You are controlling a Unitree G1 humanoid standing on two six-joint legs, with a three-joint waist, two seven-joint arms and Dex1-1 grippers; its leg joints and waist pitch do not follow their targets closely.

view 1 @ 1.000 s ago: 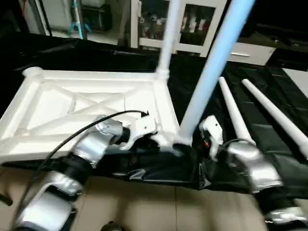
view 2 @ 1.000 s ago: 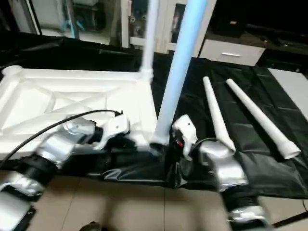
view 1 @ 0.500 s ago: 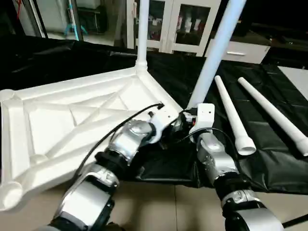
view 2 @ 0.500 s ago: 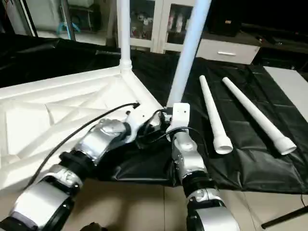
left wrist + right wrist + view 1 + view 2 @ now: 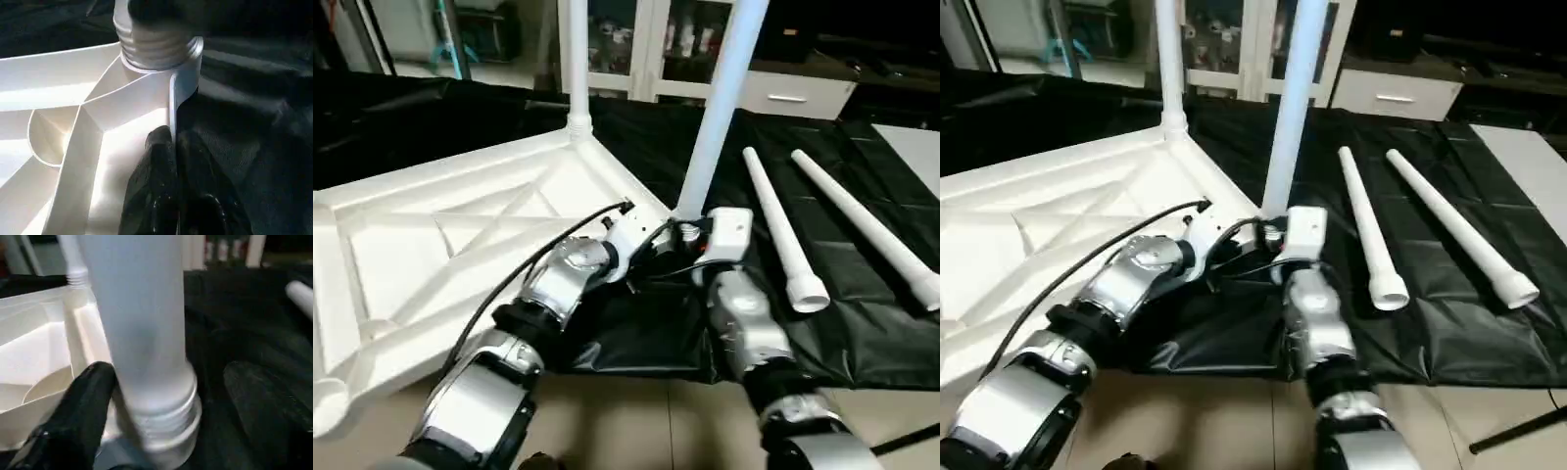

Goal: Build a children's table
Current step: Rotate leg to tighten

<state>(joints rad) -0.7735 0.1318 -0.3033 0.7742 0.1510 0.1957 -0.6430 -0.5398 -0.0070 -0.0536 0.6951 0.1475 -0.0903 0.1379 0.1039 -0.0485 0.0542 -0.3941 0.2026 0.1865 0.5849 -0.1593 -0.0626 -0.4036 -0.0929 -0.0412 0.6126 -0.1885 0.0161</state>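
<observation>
Turning on the black cloth, the tabletop (image 5: pixel 460 235) now lies skewed where a second ago it sat square to you, its ribbed underside up and its near-left corner socket swung out past the cloth's edge toward the floor. Your left gripper (image 5: pixel 173 147) is clenched on the thin rim wall of the tabletop right beside the near-right corner socket, so it looks to be steadying the frame. Your right gripper (image 5: pixel 161 396) brackets the base of the near leg (image 5: pixel 720 98) with its fingers spread either side of the tube, and they stand wider than a second ago; whether the pads still touch the tube you cannot tell, so treat that leg as possibly let go. Two legs now stand upright in their sockets, the near leg by your grippers and the far leg (image 5: pixel 576 59) at the corner behind it, which puts the build about halfway by my reckoning. The two loose legs (image 5: pixel 781 230) lie side by side on the cloth to your right, well apart from the frame. Both wrists are crowded at that one corner with a cable (image 5: pixel 533 259) looping over the left forearm, so mind that when you reach across.
</observation>
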